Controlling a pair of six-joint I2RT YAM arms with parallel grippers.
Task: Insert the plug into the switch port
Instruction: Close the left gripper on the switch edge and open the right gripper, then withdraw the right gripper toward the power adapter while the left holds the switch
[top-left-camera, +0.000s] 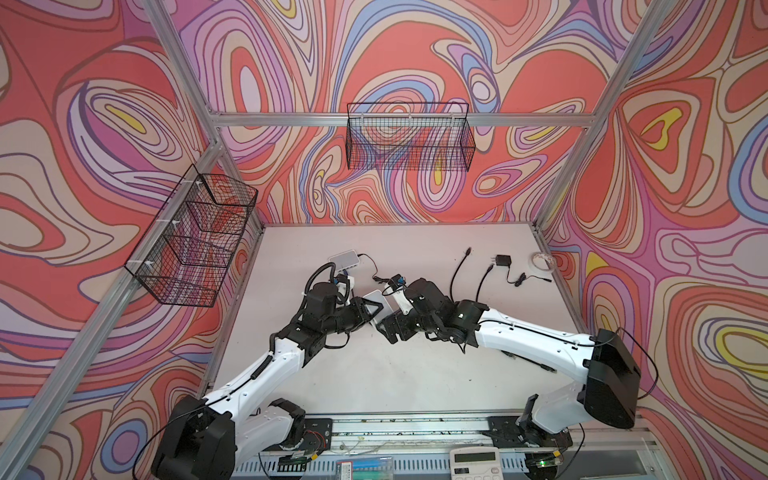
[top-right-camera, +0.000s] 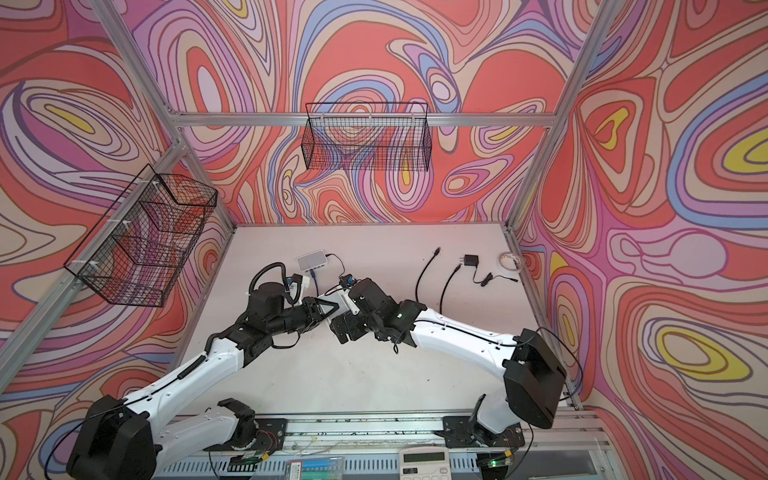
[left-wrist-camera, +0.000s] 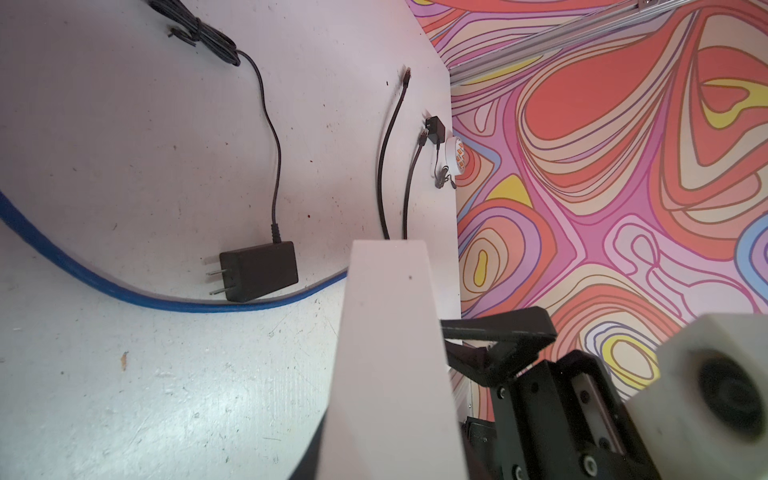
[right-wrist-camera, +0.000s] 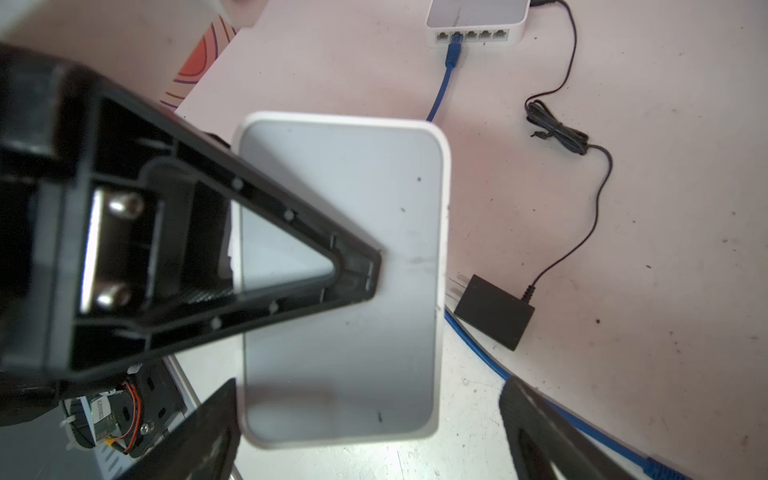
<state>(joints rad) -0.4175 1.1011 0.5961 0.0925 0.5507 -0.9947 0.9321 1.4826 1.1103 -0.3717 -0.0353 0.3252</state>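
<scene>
A white switch (right-wrist-camera: 345, 199) is lifted above the table, and my left gripper (top-left-camera: 376, 308) is shut on it; one of its black fingers (right-wrist-camera: 291, 257) lies across the switch's top face. In the left wrist view the switch (left-wrist-camera: 390, 353) shows edge-on. My right gripper (right-wrist-camera: 370, 432) is open, its fingers on either side of the switch's near end, with a gap on one side. A second white switch (top-left-camera: 345, 258) lies at the back of the table with a blue cable's plug (right-wrist-camera: 455, 45) in one port. The blue cable (left-wrist-camera: 124, 291) runs under the held switch; its other plug (right-wrist-camera: 656, 467) lies on the table.
A black power adapter (right-wrist-camera: 494, 311) lies beside the blue cable, its cord bundled (right-wrist-camera: 557, 133). To the back right are two short black cables (top-left-camera: 459, 270), another adapter (top-left-camera: 502, 261) and a tape roll (top-left-camera: 542, 262). Wire baskets (top-left-camera: 409, 137) (top-left-camera: 195, 237) hang on the walls.
</scene>
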